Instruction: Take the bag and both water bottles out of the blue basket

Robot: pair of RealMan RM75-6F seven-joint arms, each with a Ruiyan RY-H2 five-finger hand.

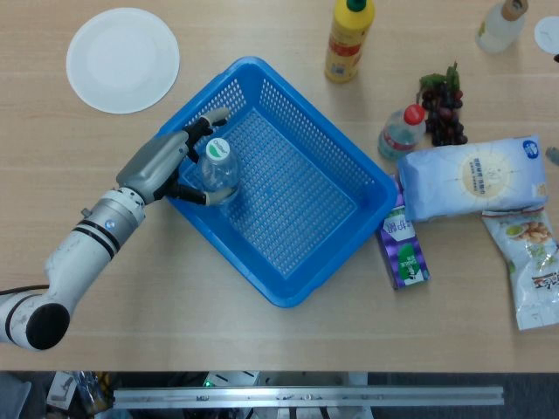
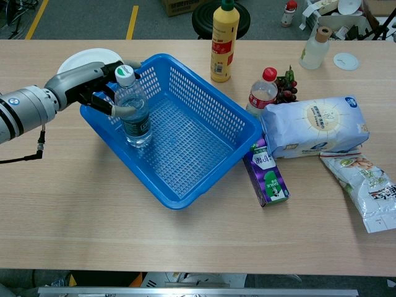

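No text sharp enough to read, printing on the green-and-white bottle cap [image 1: 217,147] blurred, markings on the purple carton [image 2: 266,176], the pale blue bag [image 2: 315,127] and the snack packet [image 2: 369,186] too small to make out

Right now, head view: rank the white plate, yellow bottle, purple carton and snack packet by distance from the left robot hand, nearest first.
From the left robot hand, at the basket's left corner:
1. White plate, up and to the left, near the table's far edge.
2. Yellow bottle, far side, past the basket.
3. Purple carton, right of the basket.
4. Snack packet, at the right edge of the table.
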